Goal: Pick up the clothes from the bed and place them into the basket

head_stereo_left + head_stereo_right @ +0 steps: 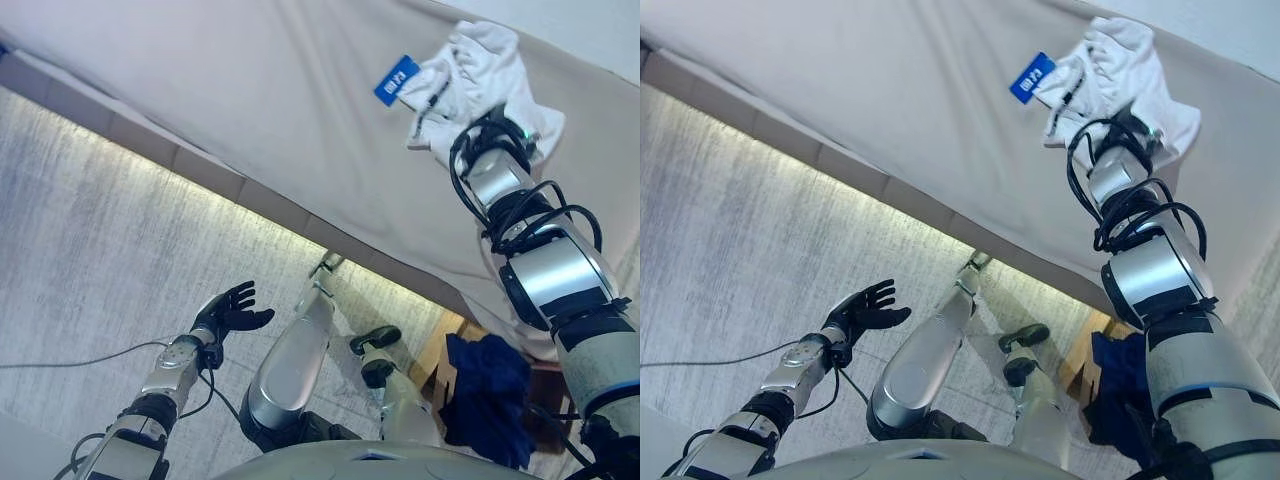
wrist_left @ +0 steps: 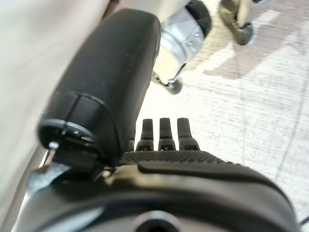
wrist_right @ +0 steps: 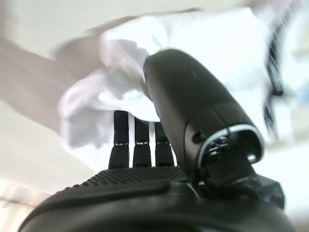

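- the right hand (image 3: 159,159) was reaching far out over the bed (image 1: 260,90), right at the white clothes (image 1: 470,75).
- its fingers (image 3: 137,142) were straight and side by side, with their tips touching or going into the soft white cloth. the thumb stood out apart. nothing was pinched yet.
- the white clothes lay in a crumpled heap on the far right part of the bed. a small blue tag (image 1: 396,80) stuck out at the heap's left side.
- to do this step well, i think the hand should push down into the thick middle of the heap and then curl its fingers and thumb around a big bunch, not just a thin edge.
- the cloth looked soft and floppy, so parts would likely hang down when lifted. a high lift would help keep it from dragging.
- the bed cover was smooth, flat and beige, so it could slide up with the clothes if the fingers grabbed too deep.
- a dark blue cloth (image 1: 487,400) already hung in the brown basket (image 1: 452,345) on the floor, near and to the right.
- the floor (image 1: 110,230) was pale grey with a rough, streaky look.
- the left hand (image 1: 228,312) hung low over the floor on the left, with its fingers loose and spread, holding nothing.
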`<state>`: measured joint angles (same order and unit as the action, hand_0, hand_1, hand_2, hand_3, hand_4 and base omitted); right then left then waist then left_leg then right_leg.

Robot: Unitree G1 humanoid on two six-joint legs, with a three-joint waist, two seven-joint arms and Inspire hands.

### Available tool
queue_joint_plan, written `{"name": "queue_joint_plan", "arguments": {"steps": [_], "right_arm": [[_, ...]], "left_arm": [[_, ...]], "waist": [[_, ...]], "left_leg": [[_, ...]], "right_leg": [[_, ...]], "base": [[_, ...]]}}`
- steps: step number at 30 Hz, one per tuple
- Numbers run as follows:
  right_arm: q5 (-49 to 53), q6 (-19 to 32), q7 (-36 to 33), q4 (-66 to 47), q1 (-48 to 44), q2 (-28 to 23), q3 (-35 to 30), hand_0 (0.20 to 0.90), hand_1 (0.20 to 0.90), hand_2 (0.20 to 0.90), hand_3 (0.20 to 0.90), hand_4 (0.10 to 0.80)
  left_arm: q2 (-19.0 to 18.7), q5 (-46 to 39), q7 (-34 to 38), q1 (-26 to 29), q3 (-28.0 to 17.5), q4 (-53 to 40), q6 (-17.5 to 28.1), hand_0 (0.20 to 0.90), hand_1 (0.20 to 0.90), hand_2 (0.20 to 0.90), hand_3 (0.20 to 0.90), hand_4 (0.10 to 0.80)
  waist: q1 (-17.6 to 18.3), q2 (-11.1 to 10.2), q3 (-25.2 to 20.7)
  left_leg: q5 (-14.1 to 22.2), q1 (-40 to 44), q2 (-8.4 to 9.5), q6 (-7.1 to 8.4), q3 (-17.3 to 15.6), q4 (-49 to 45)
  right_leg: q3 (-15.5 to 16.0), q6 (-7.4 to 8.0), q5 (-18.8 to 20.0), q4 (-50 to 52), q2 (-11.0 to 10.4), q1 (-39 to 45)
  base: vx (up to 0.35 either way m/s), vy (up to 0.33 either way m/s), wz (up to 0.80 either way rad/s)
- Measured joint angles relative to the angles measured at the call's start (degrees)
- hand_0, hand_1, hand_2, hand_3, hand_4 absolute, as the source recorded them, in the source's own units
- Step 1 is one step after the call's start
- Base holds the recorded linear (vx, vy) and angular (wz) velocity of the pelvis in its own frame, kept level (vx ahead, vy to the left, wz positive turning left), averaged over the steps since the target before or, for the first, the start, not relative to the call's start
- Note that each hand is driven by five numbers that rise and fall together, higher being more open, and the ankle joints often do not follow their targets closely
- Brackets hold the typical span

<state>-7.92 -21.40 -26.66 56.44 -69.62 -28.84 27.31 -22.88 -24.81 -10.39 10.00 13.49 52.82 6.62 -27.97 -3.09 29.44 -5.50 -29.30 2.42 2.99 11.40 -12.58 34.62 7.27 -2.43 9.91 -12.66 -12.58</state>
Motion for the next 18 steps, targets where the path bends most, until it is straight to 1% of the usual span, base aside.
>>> {"name": "queue_joint_plan", "arguments": {"steps": [1, 2, 3, 4, 5, 6, 9, 12, 13, 14, 15, 16, 17, 18], "right_arm": [[-0.15, 1.36, -2.3, -6.42, 0.23, -0.71, -0.02, 0.3, 0.3, 0.3, 0.2, 0.1], [-0.38, 1.94, -3.36, -11.95, 0.87, -1.54, -0.26, 0.3, 0.3, 0.3, 0.2, 0.1], [-1.49, 3.1, -4.76, -15.79, 1.17, -1.89, -0.27, 0.3, 0.3, 0.3, 0.2, 0.1], [-2.54, 3.64, -5.72, -18.1, 1.37, -2.16, -0.57, 0.3, 0.3, 0.3, 0.2, 0.1], [-2.98, 4.08, -6.23, -23.3, 3.07, -2.89, -2.93, 0.3, 0.3, 0.3, 0.2, 0.1], [-4.09, 4.47, -6.93, -27.47, 3.94, -4.19, -3.91, 0.3, 0.3, 0.3, 0.2, 0.1], [-6.0, 5.29, -7.86, -37.64, 6.39, -7.4, -7.91, 0.3, 0.3, 0.3, 0.2, 0.1], [-7.76, 6.17, -8.52, -45.43, 10.31, -11.71, -11.42, 0.3, 0.3, 0.3, 0.2, 0.1], [-7.91, 6.31, -8.6, -48.17, 11.84, -12.55, -13.29, 0.3, 0.3, 0.3, 0.2, 0.1], [-8.04, 6.46, -8.81, -50.23, 13.28, -13.19, -14.9, 0.3, 0.3, 0.3, 0.2, 0.1], [-8.21, 6.51, -9.68, -51.18, 14.14, -13.18, -15.84, 0.3, 0.3, 0.3, 0.2, 0.1], [-8.53, 6.44, -10.31, -51.98, 15.17, -13.98, -16.7, 0.3, 0.3, 0.3, 0.2, 0.1], [-8.49, 6.45, -10.29, -53.35, 16.59, -15.12, -18.03, 0.3, 0.3, 0.3, 0.2, 0.1], [-8.43, 6.45, -10.28, -55.48, 18.73, -16.23, -20.08, 0.3, 0.3, 0.3, 0.2, 0.1]], "left_arm": [[-0.1, -0.01, 0.3, -0.12, -0.27, 0.36, 0.32, 0.9, 0.9, 0.9, 0.9, 0.8], [-0.25, 0.0, 0.57, -0.18, -0.39, 0.9, 0.81, 0.9, 0.9, 0.9, 0.9, 0.8], [-0.41, -0.01, 1.01, -0.28, -0.55, 1.6, 1.19, 0.9, 0.9, 0.9, 0.9, 0.8], [-0.46, 0.03, 1.25, -0.29, -0.85, 2.27, 1.2, 0.9, 0.9, 0.9, 0.9, 0.8], [-0.51, 0.05, 1.29, -0.53, -1.37, 2.47, 1.34, 0.9, 0.9, 0.9, 0.9, 0.8], [-0.44, 0.1, 1.26, -0.64, -2.19, 2.47, 1.32, 0.9, 0.9, 0.9, 0.9, 0.8], [-0.45, 0.68, 1.29, -1.27, -3.89, 2.94, 0.91, 0.9, 0.9, 0.9, 0.9, 0.8], [-0.47, 3.3, 1.22, -2.68, -5.89, 3.07, 0.69, 0.9, 0.9, 0.9, 0.9, 0.8], [-0.39, 4.58, 1.25, -3.4, -7.1, 3.14, 0.49, 0.9, 0.9, 0.9, 0.9, 0.8], [-0.49, 5.52, 1.29, -3.89, -7.22, 3.63, -0.08, 0.9, 0.9, 0.9, 0.9, 0.8], [-0.59, 6.6, 1.34, -4.74, -7.29, 4.13, -0.17, 0.9, 0.9, 0.9, 0.9, 0.8], [-0.35, 7.73, 1.24, -5.19, -7.94, 4.57, -0.62, 0.9, 0.9, 0.9, 0.9, 0.8], [-0.08, 9.07, 1.35, -5.23, -8.39, 4.98, -1.06, 0.9, 0.9, 0.9, 0.9, 0.8], [-0.01, 10.33, 1.44, -5.57, -8.84, 5.38, -1.7, 0.9, 0.9, 0.9, 0.9, 0.8]], "waist": [[0.56, -0.19, 0.65], [1.0, -0.42, 0.9], [1.2, -0.83, 1.15], [1.99, -0.96, 1.19], [2.39, -1.41, 1.2], [3.32, -1.82, 1.16], [5.14, -2.94, 0.98], [7.97, -3.84, 0.41], [8.89, -4.27, 0.09], [9.64, -4.77, -0.44], [10.62, -5.2, -1.49], [12.08, -5.72, -2.28], [12.78, -5.71, -2.33], [13.14, -5.76, -2.46]], "left_leg": [[0.08, 1.37, -0.69, -0.1, -1.51, 0.08], [0.18, 2.71, -1.2, -0.22, -2.49, 0.21], [0.26, 4.42, -1.6, -0.27, -3.34, 0.29], [0.67, 5.9, -1.67, -0.5, -3.81, 0.42], [1.05, 7.74, -2.37, -0.56, -4.42, 1.21], [1.64, 9.31, -2.71, 0.01, -4.8, 1.59], [1.82, 12.95, -3.44, 0.06, -6.77, 3.12], [2.3, 15.68, -3.94, 0.0, -8.32, 3.28], [2.58, 16.71, -4.2, 0.25, -9.22, 3.73], [2.33, 17.56, -4.24, -0.09, -10.02, 4.34], [2.29, 17.87, -4.32, -0.11, -10.26, 4.63], [2.1, 18.83, -4.53, -0.13, -11.31, 5.21], [1.88, 20.21, -4.54, -0.2, -11.57, 5.77], [1.86, 22.46, -4.61, -0.19, -12.85, 7.13]], "right_leg": [[-1.58, -0.79, 0.58, -0.61, 0.47, 0.59], [-2.76, -0.99, 0.71, -1.04, 0.79, 1.29], [-3.67, -1.4, 1.03, -1.55, 1.12, 2.51], [-4.29, -1.5, 1.17, -2.51, 1.53, 4.05], [-4.7, -1.72, 1.33, -3.63, 2.08, 5.56], [-5.32, -2.02, 1.53, -5.1, 2.7, 7.21], [-7.73, -2.27, 2.13, -7.14, 3.77, 9.9], [-9.37, -2.41, 3.1, -8.88, 4.33, 12.28], [-10.29, -2.68, 3.32, -9.51, 4.54, 12.87], [-10.96, -2.79, 3.58, -9.96, 4.56, 13.22], [-11.65, -2.63, 4.0, -10.23, 4.67, 13.22], [-12.26, -2.81, 4.34, -10.93, 4.82, 13.72], [-12.77, -2.99, 4.84, -11.38, 4.84, 14.54], [-13.85, -3.02, 4.86, -11.97, 4.83, 15.74]], "base": [[0.001, -0.035, -0.61], [0.029, -0.057, -0.66], [0.042, -0.071, -0.44], [0.075, -0.079, -0.37], [0.105, -0.07, -0.23], [0.1, -0.046, -0.25], [0.087, -0.054, -0.34], [0.046, -0.058, -0.3], [0.059, -0.068, -0.42], [0.056, -0.077, -0.41], [0.056, -0.075, -0.38], [0.068, -0.07, -0.31], [0.047, -0.047, -0.37], [0.02, -0.031, -0.39]]}}
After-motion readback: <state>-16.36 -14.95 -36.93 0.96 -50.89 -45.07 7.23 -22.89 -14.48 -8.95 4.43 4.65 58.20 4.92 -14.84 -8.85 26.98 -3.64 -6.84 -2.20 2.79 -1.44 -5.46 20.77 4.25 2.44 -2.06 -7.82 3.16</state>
